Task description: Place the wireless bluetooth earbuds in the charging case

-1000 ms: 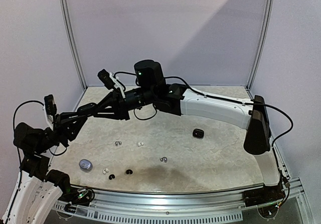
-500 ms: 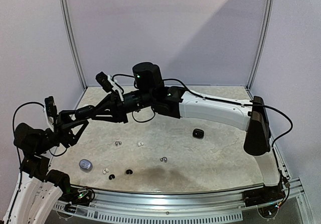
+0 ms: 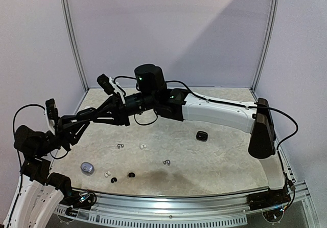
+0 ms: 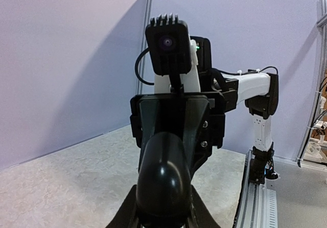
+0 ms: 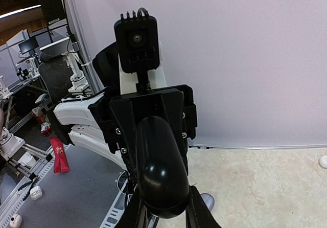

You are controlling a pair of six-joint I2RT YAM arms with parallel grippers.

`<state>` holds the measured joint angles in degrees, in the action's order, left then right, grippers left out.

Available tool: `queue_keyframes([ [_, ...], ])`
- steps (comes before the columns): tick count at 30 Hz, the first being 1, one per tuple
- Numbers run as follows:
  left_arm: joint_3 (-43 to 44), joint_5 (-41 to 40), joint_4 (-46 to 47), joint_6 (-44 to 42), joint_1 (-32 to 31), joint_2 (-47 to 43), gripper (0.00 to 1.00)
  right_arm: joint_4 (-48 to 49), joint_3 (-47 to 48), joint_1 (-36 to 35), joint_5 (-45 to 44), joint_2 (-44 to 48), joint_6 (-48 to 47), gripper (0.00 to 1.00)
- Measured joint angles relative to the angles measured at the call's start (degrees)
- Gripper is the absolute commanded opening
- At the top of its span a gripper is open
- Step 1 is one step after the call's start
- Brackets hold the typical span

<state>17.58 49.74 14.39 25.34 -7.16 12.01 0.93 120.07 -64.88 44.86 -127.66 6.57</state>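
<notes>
A black charging case (image 4: 163, 179) is pinched aloft at opposite ends by the left jaws and right jaws, seemingly to be pried open, while the earbuds (image 3: 143, 146) are seen scattered on the tabletop (image 3: 219, 161) below.

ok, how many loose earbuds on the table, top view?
6. Two tiny silvery-grey hooked buds, mid-left and centre; one white bud between them; another white bud and two black buds near the front edge. The arms may hide more.
</notes>
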Motion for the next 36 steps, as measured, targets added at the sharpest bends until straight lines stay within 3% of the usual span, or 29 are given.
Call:
queue_keyframes([
  [2,0.0,0.0,0.0,0.0,0.0,0.0,0.00,-0.2,0.0,0.0,-0.6,0.0,-0.4,0.45],
  [5,0.0,0.5,-0.4,-1.2,0.0,0.0,0.00,-1.5,0.0,-0.1,-2.9,0.2,-1.6,0.50],
  [11,1.3,2.3,-7.0,-10.1,-0.1,-0.1,0.00,-3.9,0.0,-0.5,-5.2,0.2,-3.8,0.50],
  [17,2.3,3.1,-9.5,-13.9,-0.3,0.0,0.00,-5.5,0.6,-0.9,-6.1,0.2,-4.8,0.44],
  [25,5.5,3.5,-20.0,-23.8,-0.5,0.0,0.00,-8.1,0.9,-1.4,-6.7,0.2,-5.6,0.39],
  [36,6.1,3.9,-24.2,-28.2,-0.5,0.0,0.00,-10.9,1.2,-1.5,-7.1,0.2,-5.3,0.39],
])
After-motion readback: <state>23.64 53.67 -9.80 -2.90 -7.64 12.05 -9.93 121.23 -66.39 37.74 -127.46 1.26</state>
